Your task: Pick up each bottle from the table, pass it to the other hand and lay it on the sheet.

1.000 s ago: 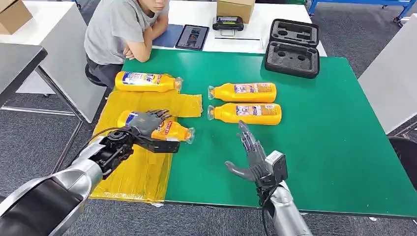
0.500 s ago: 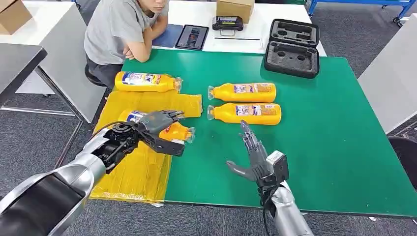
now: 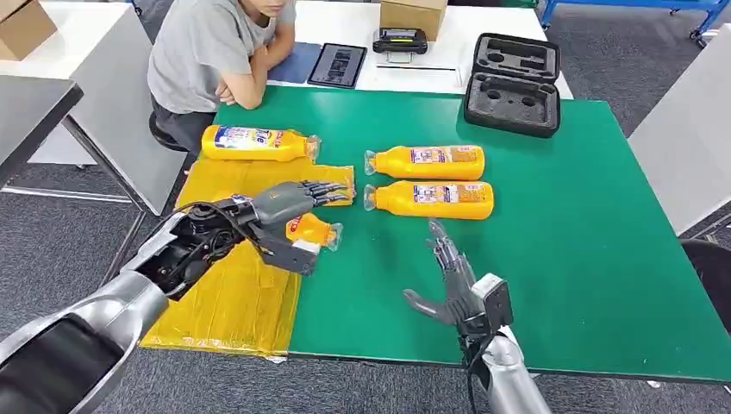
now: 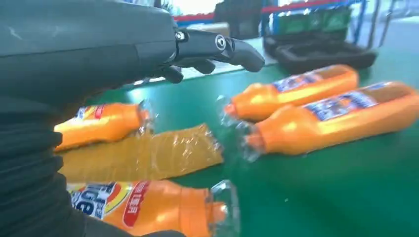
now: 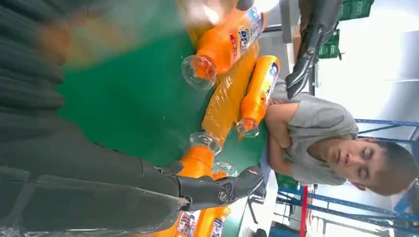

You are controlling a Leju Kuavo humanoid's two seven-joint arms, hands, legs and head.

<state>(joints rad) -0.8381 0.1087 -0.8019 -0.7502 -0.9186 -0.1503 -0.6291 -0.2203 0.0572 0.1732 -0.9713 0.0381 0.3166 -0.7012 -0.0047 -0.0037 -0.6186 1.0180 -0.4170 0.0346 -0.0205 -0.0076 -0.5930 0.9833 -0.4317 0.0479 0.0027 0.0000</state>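
Since 1 second ago the left hand (image 3: 289,211) has let go and risen; now its fingers are apart, just above the bottle on the sheet (image 3: 312,229) at centre left of the frame. This bottle lies on its side on the yellow sheet (image 3: 233,302), cap toward the green table (image 3: 552,241). At upper left, another bottle (image 3: 256,143) lies by the sheet's far edge. At centre, 2 bottles (image 3: 427,161) lie side by side. At lower centre, the right hand (image 3: 452,285) has its fingers apart, holding nothing.
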